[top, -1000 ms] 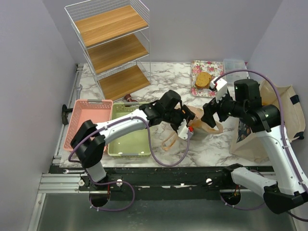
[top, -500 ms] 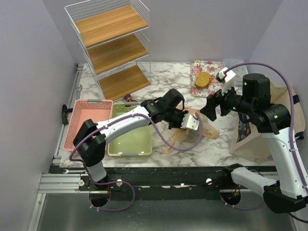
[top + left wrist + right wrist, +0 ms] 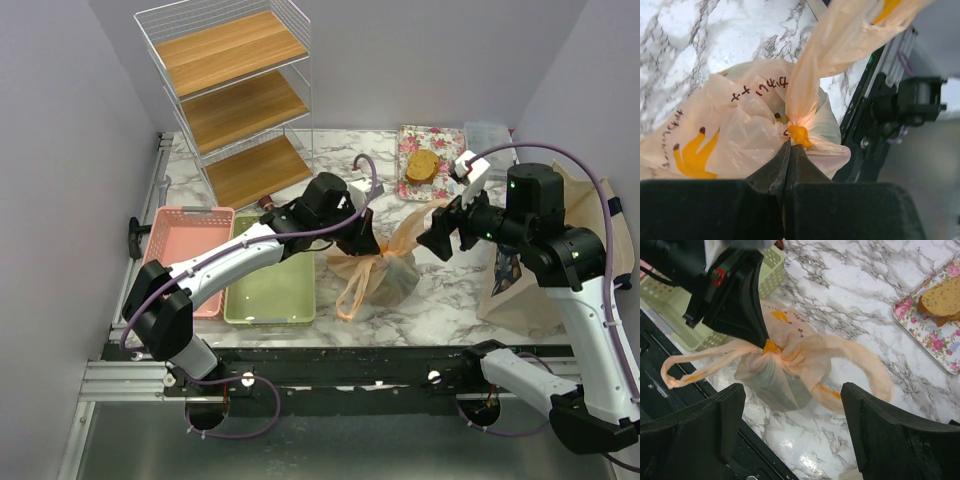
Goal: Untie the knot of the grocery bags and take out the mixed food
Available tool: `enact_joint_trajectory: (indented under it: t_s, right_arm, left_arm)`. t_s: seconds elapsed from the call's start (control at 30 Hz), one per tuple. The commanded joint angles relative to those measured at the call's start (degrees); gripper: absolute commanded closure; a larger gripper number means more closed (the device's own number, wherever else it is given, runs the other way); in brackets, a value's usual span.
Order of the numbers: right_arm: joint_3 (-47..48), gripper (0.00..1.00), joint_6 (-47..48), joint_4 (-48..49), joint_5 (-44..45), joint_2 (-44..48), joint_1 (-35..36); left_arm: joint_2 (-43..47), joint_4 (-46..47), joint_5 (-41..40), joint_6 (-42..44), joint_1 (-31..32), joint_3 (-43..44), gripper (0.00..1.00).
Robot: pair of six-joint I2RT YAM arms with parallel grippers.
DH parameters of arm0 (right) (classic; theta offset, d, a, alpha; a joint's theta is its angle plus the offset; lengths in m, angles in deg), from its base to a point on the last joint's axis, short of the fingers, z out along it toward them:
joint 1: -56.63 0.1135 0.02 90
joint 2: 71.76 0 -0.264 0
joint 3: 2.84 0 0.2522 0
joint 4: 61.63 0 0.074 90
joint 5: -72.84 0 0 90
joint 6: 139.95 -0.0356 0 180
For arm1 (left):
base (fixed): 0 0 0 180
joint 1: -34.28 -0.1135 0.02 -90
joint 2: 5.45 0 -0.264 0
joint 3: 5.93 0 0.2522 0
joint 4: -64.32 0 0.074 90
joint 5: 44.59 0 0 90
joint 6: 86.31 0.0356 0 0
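One grocery bag [image 3: 388, 278], centre of the top view, upright on the marble table [image 3: 440, 305]: thin crinkly film, judged light, soft, slippery and easily torn; contents hidden. Two handle loops [image 3: 347, 298], limp: one hanging lower left, one reaching right. One knot [image 3: 799, 134], small and tight, judged the best hold. Pincers: left gripper [image 3: 787, 150] clenched on the knot; right gripper [image 3: 792, 390] spread wide, grasping nothing, near the right-hand loop
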Motion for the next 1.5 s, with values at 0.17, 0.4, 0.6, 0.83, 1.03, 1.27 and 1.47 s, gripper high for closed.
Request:
enact_joint_trajectory:
  t_s: [0.17, 0.4, 0.6, 0.83, 1.03, 1.27, 1.47]
  right_arm:
    - [-3.0, 0.29, 1.5, 0.5, -1.8, 2.2, 0.3]
    - [-18.0, 0.41, 2.1, 7.5, -9.1, 2.4, 0.3]
    - [-23.7, 0.51, 5.4, 15.2, -10.5, -0.5, 0.3]
    - [-25.4, 0.42, 11.5, 17.1, -15.8, -2.0, 0.3]
    - [-28.3, 0.41, 10.3, 19.7, -17.1, -1.3, 2.2]
    - [-34.2, 0.35, 13.0, 24.2, -15.5, -1.6, 2.9]
    - [-36.9, 0.59, 13.5, 29.5, -15.0, -2.2, 3.3]
  left_arm:
    - [6.8, 10.9, -4.5, -19.0, -2.5, -4.2, 1.00]
    - [4.9, 14.9, 0.4, -19.2, -2.3, -9.1, 1.00]
    - [5.4, 17.9, 5.4, -16.1, -3.2, -11.7, 1.00]
    - [6.5, 15.8, 8.5, -5.9, -3.2, -14.3, 1.00]
    - [5.1, 22.3, 12.6, -12.8, -3.5, -16.6, 1.00]
    - [2.2, 28.5, 16.2, -21.9, -5.0, -16.7, 1.00]
    - [1.5, 28.4, 16.8, -23.3, -5.9, -16.6, 1.00]
